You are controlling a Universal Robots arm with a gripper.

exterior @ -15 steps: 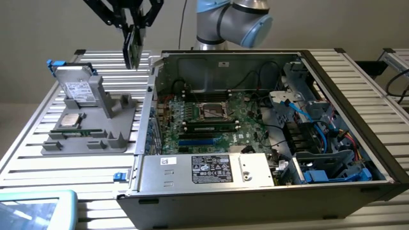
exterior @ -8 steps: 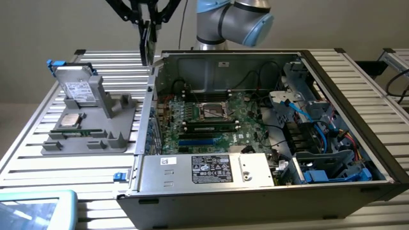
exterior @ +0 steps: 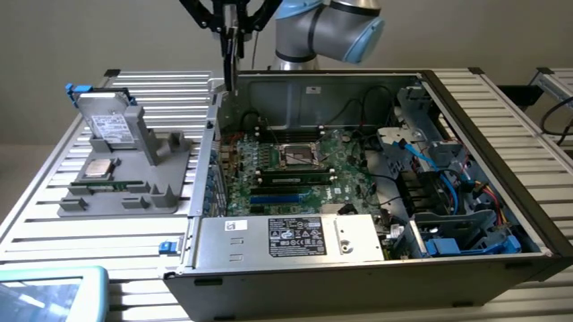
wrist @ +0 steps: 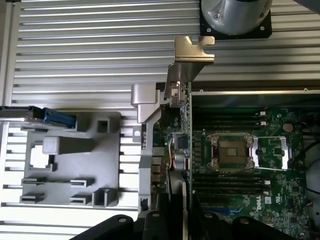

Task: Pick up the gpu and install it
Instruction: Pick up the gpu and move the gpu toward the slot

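Note:
My gripper (exterior: 232, 25) hangs high above the back left corner of the open computer case (exterior: 488, 144), shut on the gpu (exterior: 231, 64). The card hangs on edge as a thin dark vertical strip, above the case's rear wall. In the wrist view the gpu (wrist: 188, 115) is seen edge-on, with its green board edge and its silvery metal bracket (wrist: 192, 52) at the far end. The gripper (wrist: 181, 202) clamps it from both sides. Below the card lies the green motherboard (exterior: 296, 168) with its slots.
A grey holder (exterior: 125, 194) stands on the slatted table at the exterior view's left of the case, bearing a silver hard drive (exterior: 112, 124) and a green memory stick (exterior: 112, 186). A power supply (exterior: 296, 236) and blue cables (exterior: 430, 161) crowd the case. A teal-rimmed screen (exterior: 49, 295) sits at the front left.

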